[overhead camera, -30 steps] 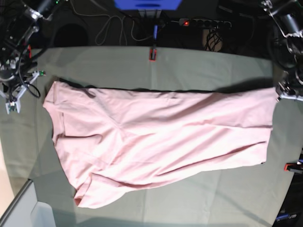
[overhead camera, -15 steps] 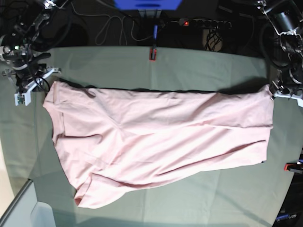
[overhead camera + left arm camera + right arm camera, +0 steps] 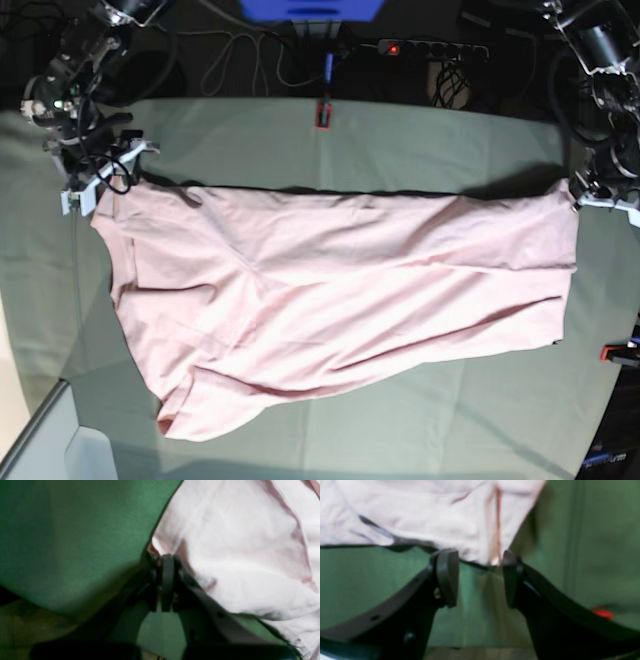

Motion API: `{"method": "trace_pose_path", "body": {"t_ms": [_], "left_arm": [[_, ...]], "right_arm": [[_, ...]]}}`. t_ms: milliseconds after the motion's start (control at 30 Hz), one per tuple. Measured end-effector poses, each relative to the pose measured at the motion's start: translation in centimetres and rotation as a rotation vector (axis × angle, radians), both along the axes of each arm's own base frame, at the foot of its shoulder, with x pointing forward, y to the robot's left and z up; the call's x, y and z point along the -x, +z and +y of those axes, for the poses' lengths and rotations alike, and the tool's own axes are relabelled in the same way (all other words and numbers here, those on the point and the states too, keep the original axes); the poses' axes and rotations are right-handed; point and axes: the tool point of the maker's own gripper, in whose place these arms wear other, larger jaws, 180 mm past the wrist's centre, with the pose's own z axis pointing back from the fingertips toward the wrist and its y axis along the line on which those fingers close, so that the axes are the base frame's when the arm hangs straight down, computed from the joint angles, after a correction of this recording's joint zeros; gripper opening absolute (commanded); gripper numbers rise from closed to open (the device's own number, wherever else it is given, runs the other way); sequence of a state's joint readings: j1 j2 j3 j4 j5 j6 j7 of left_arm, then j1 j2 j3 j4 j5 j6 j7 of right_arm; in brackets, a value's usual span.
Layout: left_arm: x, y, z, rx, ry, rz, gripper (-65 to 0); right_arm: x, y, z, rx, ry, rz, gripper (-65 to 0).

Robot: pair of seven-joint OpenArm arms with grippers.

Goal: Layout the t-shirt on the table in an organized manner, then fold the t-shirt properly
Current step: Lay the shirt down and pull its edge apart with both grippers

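T-shirt [image 3: 340,300] lies plain pink side up, no lettering showing; my left gripper [image 3: 167,562] pinches its corner, my right gripper [image 3: 480,577] gapes just before its edge.

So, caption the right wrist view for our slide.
Open right gripper straddles corner of pale pink cotton t-shirt over grey-green table.

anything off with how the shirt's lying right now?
Yes. The t-shirt lies askew on the table: its far edge runs straight, but the near edge slants, and the end by the right gripper is bunched and creased. The left gripper pinches one corner; the right gripper's fingers stand open at the opposite corner.
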State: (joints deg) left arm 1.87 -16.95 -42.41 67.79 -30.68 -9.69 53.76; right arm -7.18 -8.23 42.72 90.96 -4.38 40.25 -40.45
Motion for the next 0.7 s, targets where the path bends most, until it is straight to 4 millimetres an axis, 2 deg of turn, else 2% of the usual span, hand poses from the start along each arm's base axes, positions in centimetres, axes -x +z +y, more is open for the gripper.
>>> {"method": "trace_pose_path", "body": {"t_ms": [167, 267, 433, 500, 567, 700], "left_arm": [[-0.3, 0.1, 0.0, 0.001, 0.001, -0.006, -64.9], [-1.0, 0.5, 0.0, -0.001, 0.001, -0.022, -64.9], [-0.8, 0.4, 0.0, 0.0, 0.001, -0.018, -64.9], [-0.8, 0.4, 0.0, 0.001, 0.001, -0.017, -64.9], [-0.8, 0.4, 0.0, 0.002, 0.001, -0.017, -64.9], [-0.8, 0.4, 0.0, 0.002, 0.001, -0.017, -64.9]], "right_arm": [[-1.5, -0.2, 0.6, -0.033, 0.0, -0.021, -35.9], [-2.3, -0.5, 0.3, -0.04, 0.005, -0.024, -36.0], [-1.6, -2.2, -0.2, -0.065, 0.003, 0.02, -36.5], [-1.5, -2.3, -0.3, -0.065, 0.002, 0.023, -39.8], [-1.4, -2.4, -0.2, -0.066, 0.003, 0.025, -46.0], [-0.8, -2.6, -0.2, -0.072, -0.001, 0.027, -64.5]]}}
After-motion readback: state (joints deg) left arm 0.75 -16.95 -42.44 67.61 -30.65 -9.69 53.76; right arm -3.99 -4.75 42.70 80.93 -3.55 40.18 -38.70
